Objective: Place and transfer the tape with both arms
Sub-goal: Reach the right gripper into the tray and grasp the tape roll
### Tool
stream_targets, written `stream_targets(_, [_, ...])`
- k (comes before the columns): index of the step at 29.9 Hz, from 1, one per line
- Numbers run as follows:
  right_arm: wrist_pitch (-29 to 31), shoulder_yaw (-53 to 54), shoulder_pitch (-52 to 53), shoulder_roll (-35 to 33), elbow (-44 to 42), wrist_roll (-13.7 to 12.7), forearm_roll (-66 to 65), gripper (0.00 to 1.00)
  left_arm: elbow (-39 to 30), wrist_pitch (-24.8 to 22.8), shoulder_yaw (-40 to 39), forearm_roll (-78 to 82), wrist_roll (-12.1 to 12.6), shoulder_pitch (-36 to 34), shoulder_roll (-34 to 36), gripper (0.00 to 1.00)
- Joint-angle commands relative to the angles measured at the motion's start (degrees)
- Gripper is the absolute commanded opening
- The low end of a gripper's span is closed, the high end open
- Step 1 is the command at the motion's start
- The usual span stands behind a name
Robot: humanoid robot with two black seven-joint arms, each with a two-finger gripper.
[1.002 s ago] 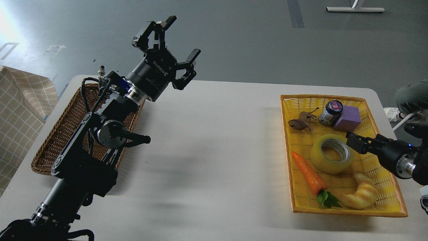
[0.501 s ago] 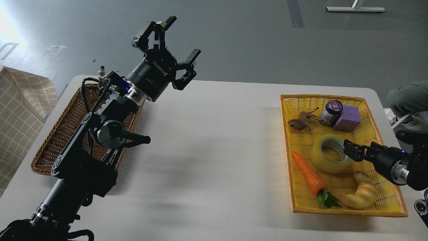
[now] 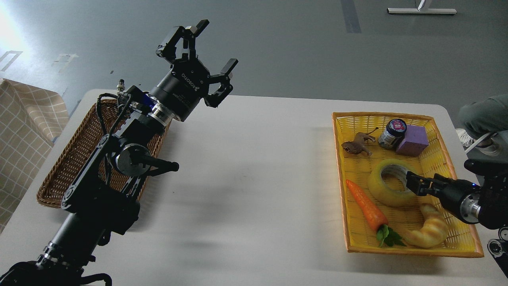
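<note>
The tape (image 3: 378,186), a translucent yellow roll with a grey-white core, lies flat in the yellow basket (image 3: 381,116) on the right side of the table. My right gripper (image 3: 413,183) comes in from the right edge, low, with its tip at the roll's right rim. Its two dark fingers are partly open, but I cannot tell whether they touch the roll. My left gripper (image 3: 210,47) is raised high above the table's far left part, fingers spread open and empty, far from the tape.
The yellow basket also holds a carrot (image 3: 367,206), a croissant (image 3: 430,230), a jar (image 3: 393,133), a purple block (image 3: 413,140) and a toy animal (image 3: 357,145). A brown wicker basket (image 3: 75,159) sits at the left under my left arm. A person's leg (image 3: 486,115) is beyond the right edge.
My right gripper has moved down and to the left, from above the tape's far right side to its right rim. The left arm has not moved.
</note>
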Motion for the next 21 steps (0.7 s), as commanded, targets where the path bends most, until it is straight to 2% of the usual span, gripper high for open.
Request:
stream_targets(1, [0.0, -1.2, 1.5, 0.0, -0.2, -0.4, 0.0, 0.68, 0.1, 0.0, 0.0, 0.0, 0.0, 0.0, 0.0, 0.98])
stream_targets(21, [0.0, -3.1, 1.7, 0.4, -1.5, -0.6, 0.0, 0.67, 0.0, 0.4, 0.0, 0.0, 0.1, -0.2, 0.2, 0.98])
